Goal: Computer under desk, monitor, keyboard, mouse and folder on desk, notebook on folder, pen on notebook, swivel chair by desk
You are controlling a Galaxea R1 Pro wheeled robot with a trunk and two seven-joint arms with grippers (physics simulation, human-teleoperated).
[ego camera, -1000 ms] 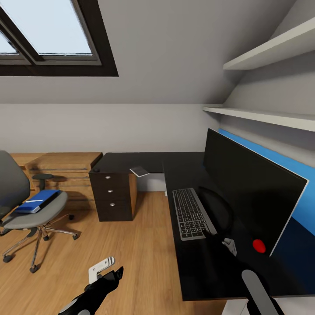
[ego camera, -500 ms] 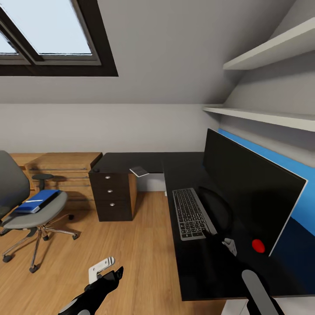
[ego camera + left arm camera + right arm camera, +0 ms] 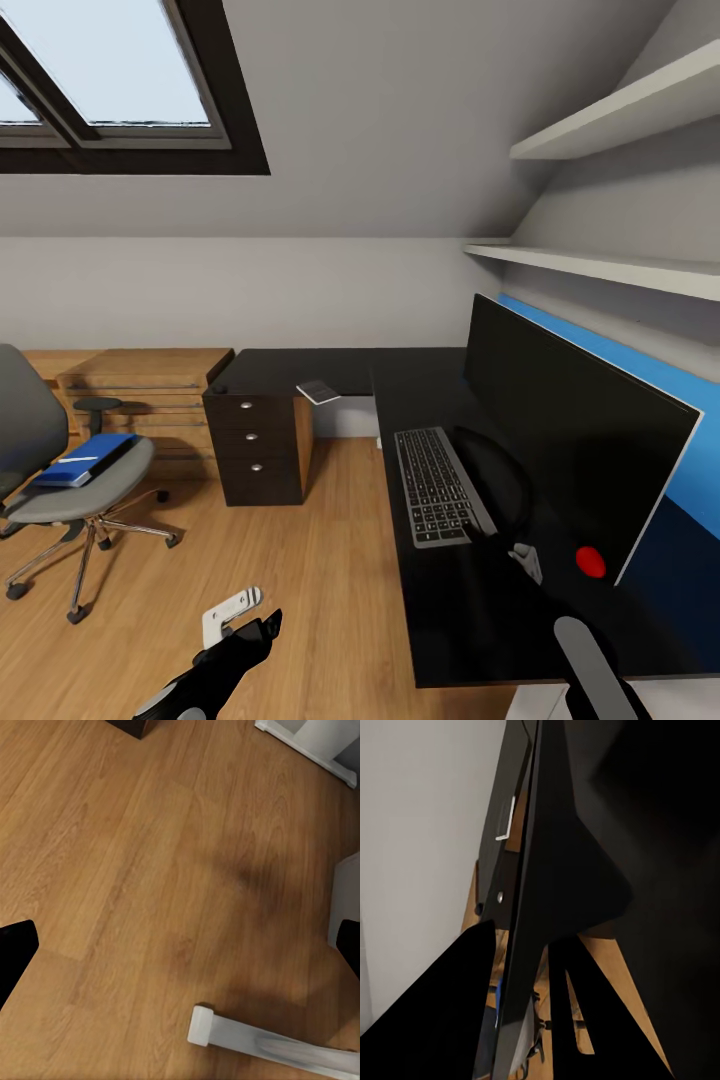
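The wide black monitor [image 3: 570, 440] stands on the black desk [image 3: 440, 610] against its blue back panel. The grey keyboard [image 3: 436, 487] lies right beside the monitor's round base. A small red rounded object [image 3: 590, 562], perhaps the mouse, sits at the screen's lower edge. The blue folder [image 3: 85, 459] lies on the grey seat of the swivel chair [image 3: 60, 500], out on the floor to the left. My left gripper [image 3: 238, 617] [image 3: 180, 945] hangs open over bare floor. My right gripper [image 3: 525, 562] is low over the desk near the monitor base, its jaws lost in dark shapes.
A thin grey flat item [image 3: 318, 391] lies on the desk's far wing above a dark drawer unit [image 3: 255, 450]. A low oak shelving unit [image 3: 150, 395] stands against the back wall. White wall shelves [image 3: 600, 265] hang above the monitor. Wooden floor lies between chair and desk.
The monitor's near corner and the red object have shifted a hair to the left. My right forearm sits at practically the same height. The left arm has not moved.
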